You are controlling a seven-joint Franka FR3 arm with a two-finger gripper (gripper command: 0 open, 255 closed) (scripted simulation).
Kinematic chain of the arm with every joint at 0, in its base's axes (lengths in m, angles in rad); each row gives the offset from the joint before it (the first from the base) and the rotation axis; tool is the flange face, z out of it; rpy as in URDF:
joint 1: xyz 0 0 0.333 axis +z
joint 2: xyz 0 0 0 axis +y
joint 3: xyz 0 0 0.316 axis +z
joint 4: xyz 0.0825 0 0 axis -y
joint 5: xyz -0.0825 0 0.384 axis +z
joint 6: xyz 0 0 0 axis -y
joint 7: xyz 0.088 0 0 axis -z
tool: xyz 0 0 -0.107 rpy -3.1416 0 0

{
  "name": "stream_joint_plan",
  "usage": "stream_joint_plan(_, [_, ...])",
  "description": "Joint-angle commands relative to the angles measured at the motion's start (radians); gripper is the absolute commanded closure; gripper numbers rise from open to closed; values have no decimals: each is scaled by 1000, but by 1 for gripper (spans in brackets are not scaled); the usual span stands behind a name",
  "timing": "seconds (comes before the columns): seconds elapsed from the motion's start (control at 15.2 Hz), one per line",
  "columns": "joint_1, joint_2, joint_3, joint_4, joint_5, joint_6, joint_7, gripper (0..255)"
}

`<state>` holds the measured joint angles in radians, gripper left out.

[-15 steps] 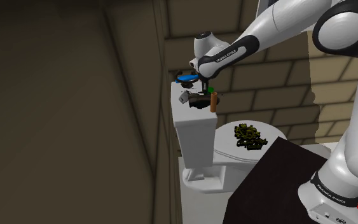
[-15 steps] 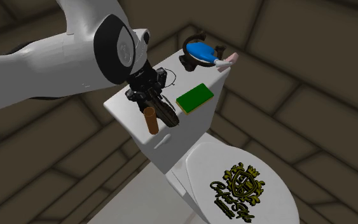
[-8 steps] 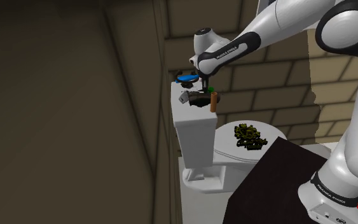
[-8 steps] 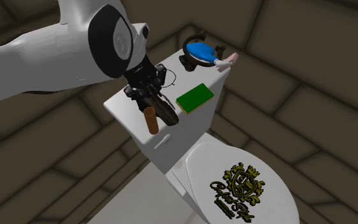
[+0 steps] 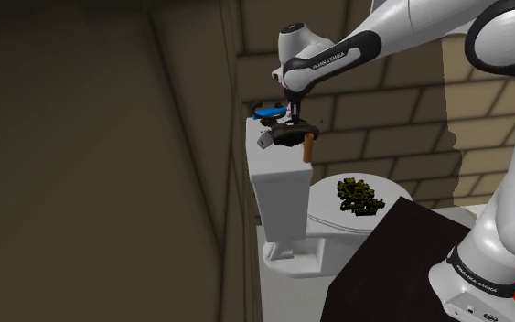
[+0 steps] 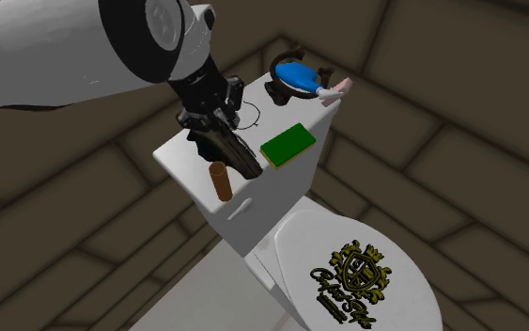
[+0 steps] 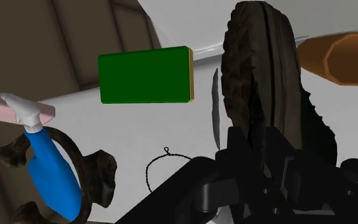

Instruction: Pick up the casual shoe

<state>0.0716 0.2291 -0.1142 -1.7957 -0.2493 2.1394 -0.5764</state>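
White Franka arm (image 6: 65, 56) filled the upper left of the second exterior view, reaching down over a white toilet tank lid (image 6: 182, 155) at frame centre; white toilet seat lid with a gold crest (image 6: 403, 296) sat lower right

Dark brown, almost black casual shoe with a ridged, treaded sole (image 6: 232, 155) hung just under the all-black two-finger gripper (image 6: 211, 124), toe angled down toward the frame's lower right. In the shoulder view it sat upper middle, apparently just clear of the tank lid. The wrist view had the shoe (image 7: 260, 89) right up against the hand, sole edge showing, with a thin shadow on the lid beside it. The claw looked clamped on the shoe at the heel or collar end, though the exact contact was hidden by the hand

Others on the lid:
- blue spray bottle with a whitish-grey trigger head (image 6: 300, 75) on a dark ring-shaped thing (image 7: 88, 172), upper right of centre
- flat green rectangular block with a yellow edge (image 6: 289, 144), just right of the shoe
- short brown cylinder (image 6: 221, 181), just below the shoe
- thin black wire loop (image 6: 250, 114)

Judged handling: light, stiff sole with a softer upper that may squash or pivot. A grip across the narrow collar or midfoot seems best, since the toe-heavy end could swing and clip the cylinder
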Motion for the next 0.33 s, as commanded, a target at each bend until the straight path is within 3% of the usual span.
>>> stream_joint_plan(0.0, [0, -8, 0, 13, 2, -20, -6, 255])
stream_joint_plan(0.26, [0, -16, 1, 32, 5, -46, -12, 255])
